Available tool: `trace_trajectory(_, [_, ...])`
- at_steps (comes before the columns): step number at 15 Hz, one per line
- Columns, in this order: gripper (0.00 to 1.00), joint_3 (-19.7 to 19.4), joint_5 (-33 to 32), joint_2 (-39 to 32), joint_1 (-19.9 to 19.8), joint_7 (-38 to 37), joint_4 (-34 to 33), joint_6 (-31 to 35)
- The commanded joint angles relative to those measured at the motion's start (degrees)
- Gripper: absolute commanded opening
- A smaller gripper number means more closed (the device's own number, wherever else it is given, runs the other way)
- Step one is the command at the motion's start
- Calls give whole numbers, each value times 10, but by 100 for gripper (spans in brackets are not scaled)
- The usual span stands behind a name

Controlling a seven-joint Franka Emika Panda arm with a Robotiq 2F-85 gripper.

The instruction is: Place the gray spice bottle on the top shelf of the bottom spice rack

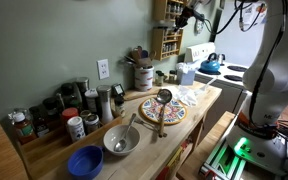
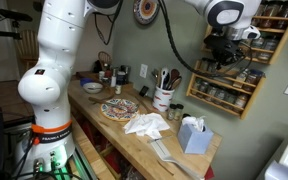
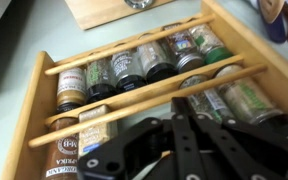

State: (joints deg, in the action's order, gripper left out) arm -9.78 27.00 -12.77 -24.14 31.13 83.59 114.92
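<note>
The bottom spice rack is light-brown wood and hangs on the wall; it also shows in an exterior view. In the wrist view its rails cross the picture, with rows of small jars behind them. My gripper is right in front of the rack, its black fingers pressed together with nothing visible between them. In an exterior view the gripper sits at the rack's upper part and covers the top shelf. I cannot tell which jar is the gray spice bottle.
Another wooden rack hangs above. On the counter stand a utensil crock, a patterned plate, crumpled paper and a tissue box. A blue kettle sits on the stove.
</note>
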Motion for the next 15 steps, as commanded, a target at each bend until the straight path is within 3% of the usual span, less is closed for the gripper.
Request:
trace_trajectory(1, [19, -7, -59, 89, 0, 55, 80, -95])
trace_trajectory(5, [49, -25, -154, 173, 37, 44, 126, -161])
trace_trajectory(12, [99, 7, -287, 288, 118, 14, 206, -215])
trace_trajectory(15, [100, 26, -340, 315, 146, -24, 241, -214])
